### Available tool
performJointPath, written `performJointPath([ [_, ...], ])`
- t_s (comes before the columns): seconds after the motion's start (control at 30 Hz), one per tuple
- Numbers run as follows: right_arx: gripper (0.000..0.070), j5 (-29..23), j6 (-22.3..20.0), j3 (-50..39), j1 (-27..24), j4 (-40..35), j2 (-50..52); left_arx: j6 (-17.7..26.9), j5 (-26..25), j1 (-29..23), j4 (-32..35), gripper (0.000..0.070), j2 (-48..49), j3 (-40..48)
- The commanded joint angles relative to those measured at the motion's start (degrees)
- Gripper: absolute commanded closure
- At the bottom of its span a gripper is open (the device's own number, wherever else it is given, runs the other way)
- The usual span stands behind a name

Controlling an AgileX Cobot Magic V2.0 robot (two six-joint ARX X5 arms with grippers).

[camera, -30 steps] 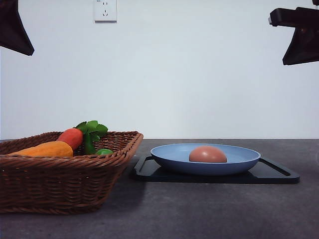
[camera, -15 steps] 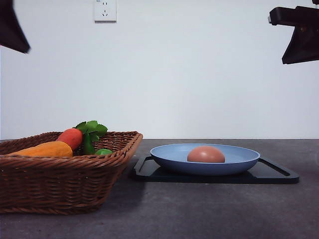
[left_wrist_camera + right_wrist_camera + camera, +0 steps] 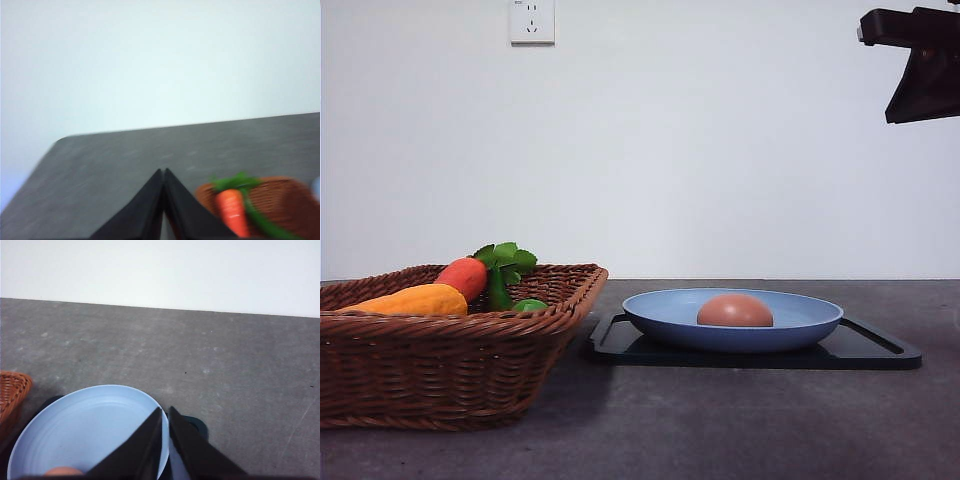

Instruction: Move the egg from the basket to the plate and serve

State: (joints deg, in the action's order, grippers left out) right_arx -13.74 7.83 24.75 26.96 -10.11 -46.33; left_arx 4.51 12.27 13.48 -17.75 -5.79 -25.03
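The reddish-brown egg [image 3: 735, 311] lies in the light-blue plate [image 3: 800, 322], at about the plate's middle. The plate rests on a flat black tray. The dark-brown wicker basket [image 3: 440, 360] stands to the left of it. My right gripper [image 3: 165, 412] is shut and empty, hanging high to the right of the plate; a sliver of the egg [image 3: 62, 471] shows at the frame's edge. Part of the right arm [image 3: 920, 65] sits at the upper right of the front view. My left gripper [image 3: 164, 172] is shut and empty, raised above the basket [image 3: 280, 205].
The basket holds an orange-red carrot with green leaves [image 3: 470, 275], a yellow-orange vegetable [image 3: 410, 300] and a small green item [image 3: 528, 305]. The black tray [image 3: 875, 350] reaches right past the plate. A wall socket [image 3: 532, 20] is on the white wall behind the grey table.
The left arm has risen out of the front view's upper left corner. The egg has rocked slightly in the plate. The right arm has barely moved.
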Motion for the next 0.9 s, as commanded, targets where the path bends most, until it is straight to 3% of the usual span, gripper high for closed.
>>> performJointPath([
  [0.0,0.0697,-0.22,0.57,0.35,0.28,-0.72,-0.37,-0.46,0.16,-2.02,1.4,0.07,1.26,2.17],
  [0.33,0.0697,-0.22,0.57,0.35,0.28,-0.74,-0.37,-2.33,0.17,-6.84,7.21,0.07,5.63,18.15],
  [0.7,0.0697,-0.22,0.57,0.35,0.28,-0.81,-0.37,-5.46,0.17,-10.39,7.06,0.07,5.63,22.77],
  [0.87,0.0697,-0.22,0.57,0.35,0.28,-0.81,-0.37,-9.33,0.06,-12.42,7.36,0.07,5.63,24.69],
])
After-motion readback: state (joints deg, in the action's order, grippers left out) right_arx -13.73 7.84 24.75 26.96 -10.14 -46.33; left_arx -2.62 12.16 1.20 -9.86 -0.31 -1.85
